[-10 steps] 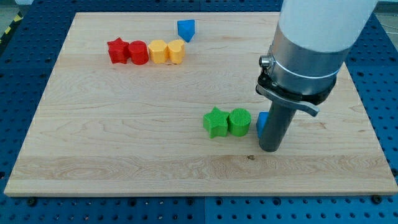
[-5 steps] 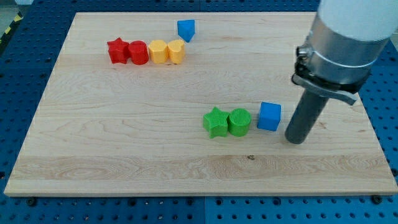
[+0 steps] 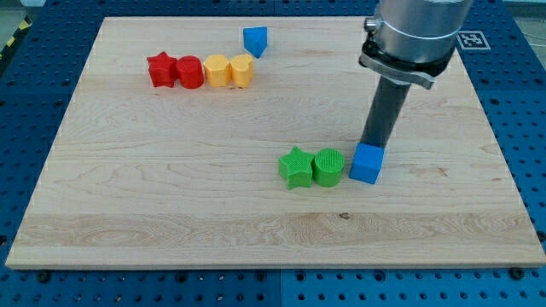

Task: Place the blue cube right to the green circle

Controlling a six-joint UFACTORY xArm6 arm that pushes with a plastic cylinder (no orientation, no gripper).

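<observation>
The blue cube (image 3: 368, 163) sits on the wooden board just to the view's right of the green circle (image 3: 328, 166), with a small gap between them. A green star (image 3: 295, 167) touches the circle on its left. My tip (image 3: 373, 145) is right behind the blue cube, at its top edge in the view, touching or nearly touching it. The dark rod rises from there up to the arm's grey body at the view's top right.
A red star (image 3: 159, 70), a red round block (image 3: 189, 72), a yellow block (image 3: 217, 70) and a yellow heart (image 3: 242, 70) stand in a row at the upper left. Another blue block (image 3: 254, 40) lies near the board's top edge.
My tip moved from in front of the blue cube round to its right, then up behind it. The cube now lies slightly lower and closer to the green circle.
</observation>
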